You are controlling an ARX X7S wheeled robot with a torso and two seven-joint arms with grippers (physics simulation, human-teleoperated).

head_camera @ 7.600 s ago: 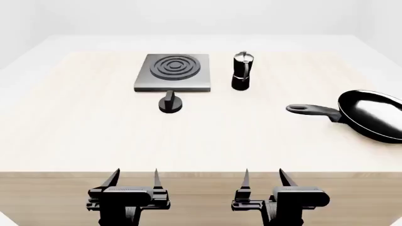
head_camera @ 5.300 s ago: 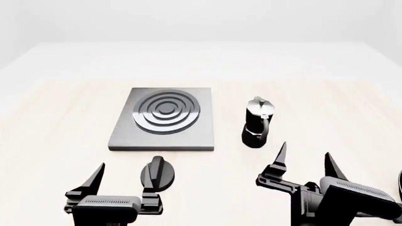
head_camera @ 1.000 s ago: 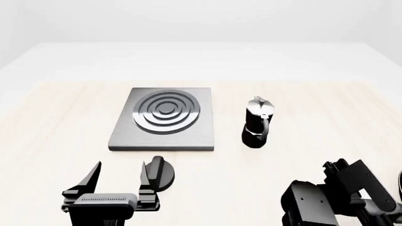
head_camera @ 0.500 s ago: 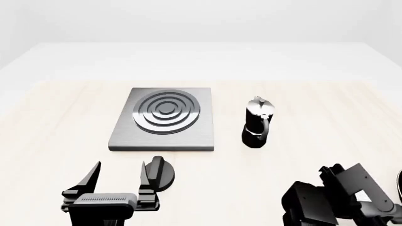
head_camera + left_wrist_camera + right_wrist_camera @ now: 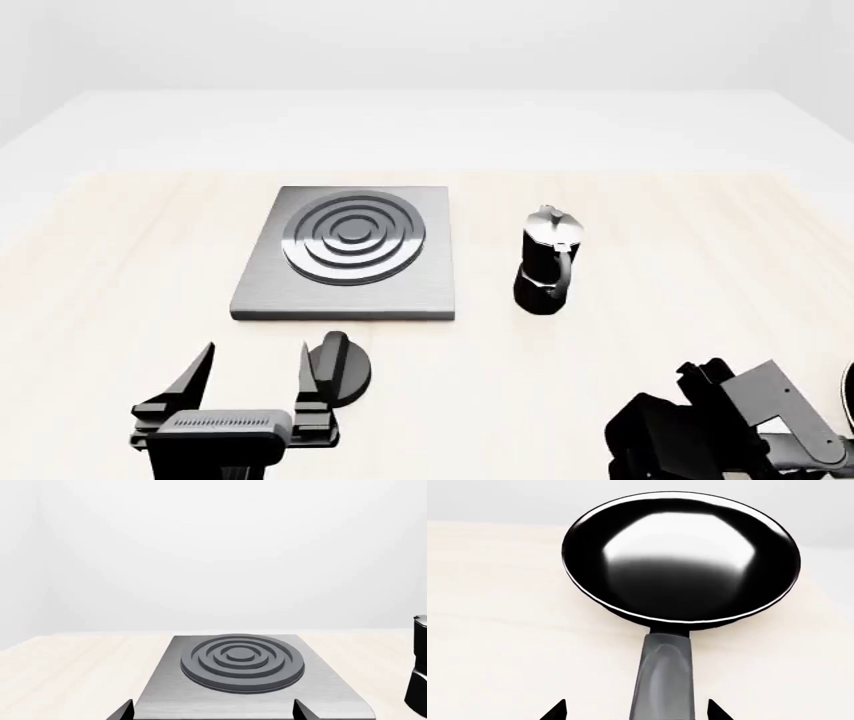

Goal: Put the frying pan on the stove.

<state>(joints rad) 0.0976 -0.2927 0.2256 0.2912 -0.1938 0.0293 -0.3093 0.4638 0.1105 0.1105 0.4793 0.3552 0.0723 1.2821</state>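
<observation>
Now right tool (image 5: 635,711) (spread) straddles frying pan (image 5: 680,557) handle.

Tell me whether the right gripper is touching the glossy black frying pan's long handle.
Apart. In the right wrist view the right gripper is open, its fingertips showing bare table on both sides of the frying pan's handle.
</observation>
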